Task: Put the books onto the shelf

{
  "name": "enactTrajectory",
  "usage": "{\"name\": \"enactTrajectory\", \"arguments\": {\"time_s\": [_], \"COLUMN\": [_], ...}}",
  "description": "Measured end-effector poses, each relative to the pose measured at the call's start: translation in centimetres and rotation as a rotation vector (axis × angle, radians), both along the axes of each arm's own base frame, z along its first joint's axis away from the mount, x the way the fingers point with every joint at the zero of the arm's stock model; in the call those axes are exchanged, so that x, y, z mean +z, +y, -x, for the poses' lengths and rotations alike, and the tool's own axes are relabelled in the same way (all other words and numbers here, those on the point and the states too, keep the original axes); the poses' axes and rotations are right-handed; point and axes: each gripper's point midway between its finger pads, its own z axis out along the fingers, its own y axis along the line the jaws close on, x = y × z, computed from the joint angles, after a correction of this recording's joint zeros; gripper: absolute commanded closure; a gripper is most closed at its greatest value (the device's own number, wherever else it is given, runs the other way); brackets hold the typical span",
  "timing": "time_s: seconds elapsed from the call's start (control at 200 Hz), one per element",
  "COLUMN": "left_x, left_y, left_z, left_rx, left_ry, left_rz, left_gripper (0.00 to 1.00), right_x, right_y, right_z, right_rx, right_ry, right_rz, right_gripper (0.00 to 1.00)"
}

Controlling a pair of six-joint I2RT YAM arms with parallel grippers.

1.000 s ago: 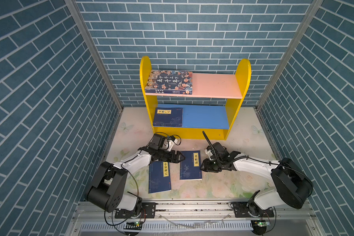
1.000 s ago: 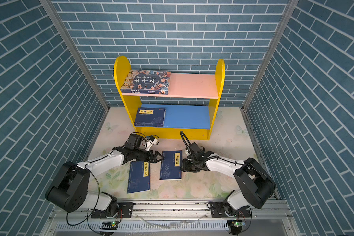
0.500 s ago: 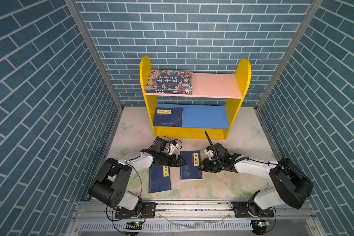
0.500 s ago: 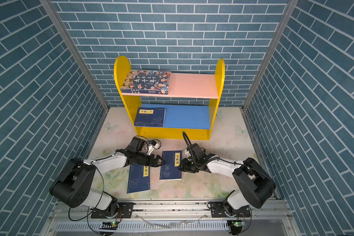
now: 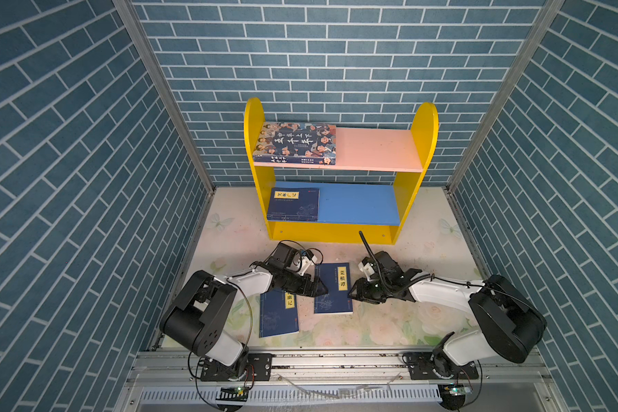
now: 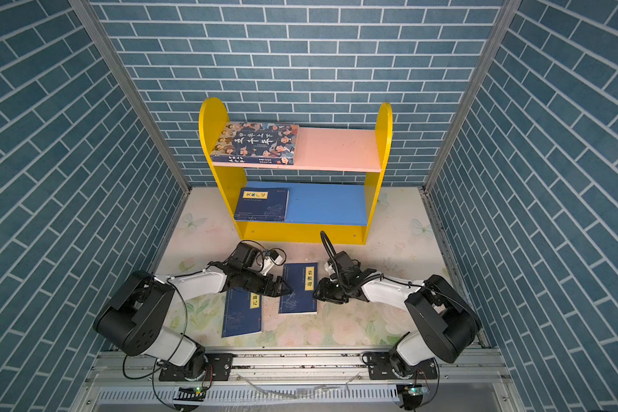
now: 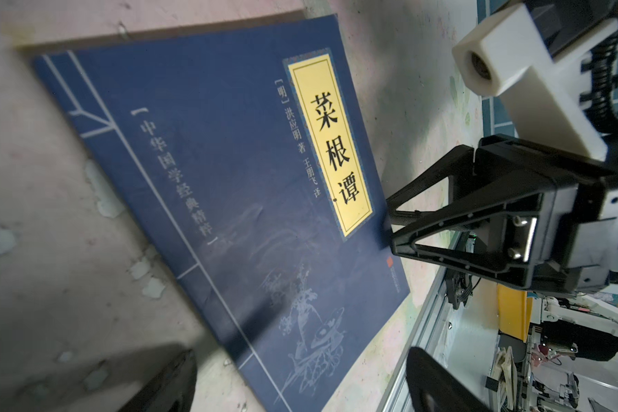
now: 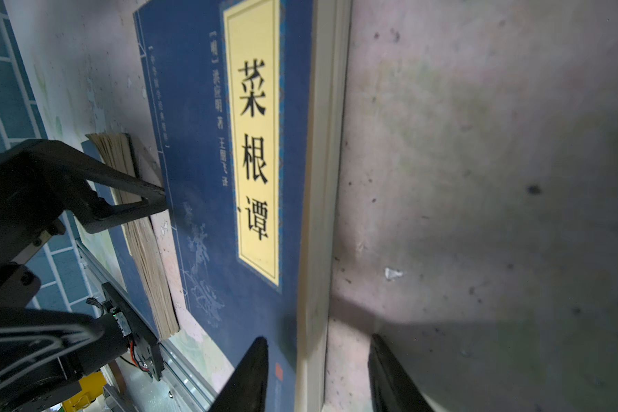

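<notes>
A navy book with a yellow label [image 5: 334,301] [image 6: 298,301] lies flat on the floral mat between my grippers. My left gripper [image 5: 322,289] [image 7: 304,392] is wide open, its fingers either side of that book's [image 7: 229,178] left edge. My right gripper [image 5: 352,294] [image 8: 318,378] is open, one finger over the cover [image 8: 193,125] and the other on the mat beside the page edge. A second navy book [image 5: 277,317] lies left of it, partly under the left arm. On the shelf [image 5: 416,142], the cartoon-faced book [image 5: 297,142] lies on the pink board and a navy book [image 5: 293,205] on the blue board.
Blue brick walls close in the left, right and back sides. The shelf stands against the back wall, with the right halves of both its boards bare. An aluminium rail [image 5: 336,360] carrying both arm bases runs along the front edge of the mat.
My left gripper has moved a little lower, staying near the middle book's left edge. My right gripper has barely shifted at that book's right edge.
</notes>
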Motion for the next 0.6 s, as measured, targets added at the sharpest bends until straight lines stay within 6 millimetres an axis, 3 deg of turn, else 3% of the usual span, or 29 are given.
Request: {"name": "enactTrajectory", "arguments": {"time_s": [0.47, 0.6], "left_x": [0.0, 0.0], "left_y": [-1.6, -1.6], "left_z": [-0.1, -0.1], "left_rx": [-0.055, -0.062], "left_ry": [-0.002, -0.009], "left_rz": [0.019, 0.016], "left_gripper": [0.10, 0.09], "right_x": [0.1, 0.1], "right_y": [1.9, 2.0], "right_z": [-0.6, -0.7], "right_rx": [-0.018, -0.031], "right_ry": [0.022, 0.014], "right_rz": [-0.134, -0.167], "right_gripper": [0.53, 0.58]}}
